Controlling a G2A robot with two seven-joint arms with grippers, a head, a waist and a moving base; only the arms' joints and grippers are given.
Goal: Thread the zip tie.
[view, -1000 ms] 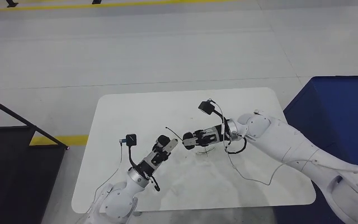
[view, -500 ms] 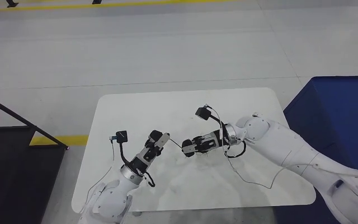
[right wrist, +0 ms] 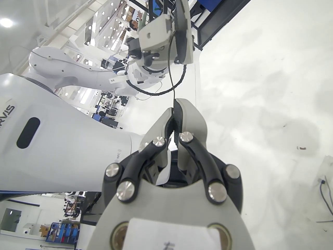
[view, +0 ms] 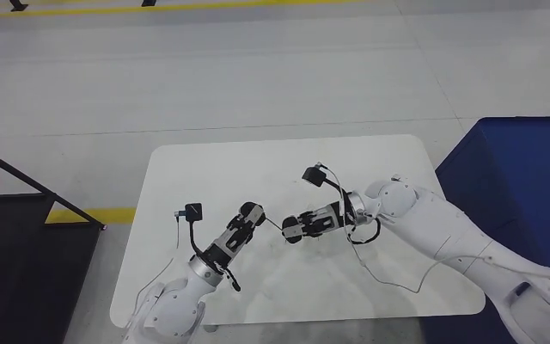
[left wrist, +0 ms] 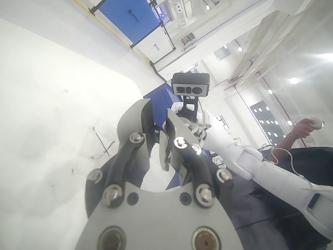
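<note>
**Zip tie [right wrist: 171, 79], black, one: lifted off the table, not yet threaded.**
One end is nipped between the pressed-together fingertips of the right gripper [right wrist: 174, 105]. From there the strap runs straight through the air to the left gripper [left wrist: 157, 110], just beside the right gripper. Whether the left one clamps the strap I cannot tell. No loop shows, and no tail is seen passed through a head. By my reckoning, pick-up and line-up are done, and the threading and pull-through are left. Spare zip ties [left wrist: 102, 144], a few, thin and dark, lie on the white table [view: 387, 163] beneath the right gripper, bare on the top, in no box or tray.
</note>
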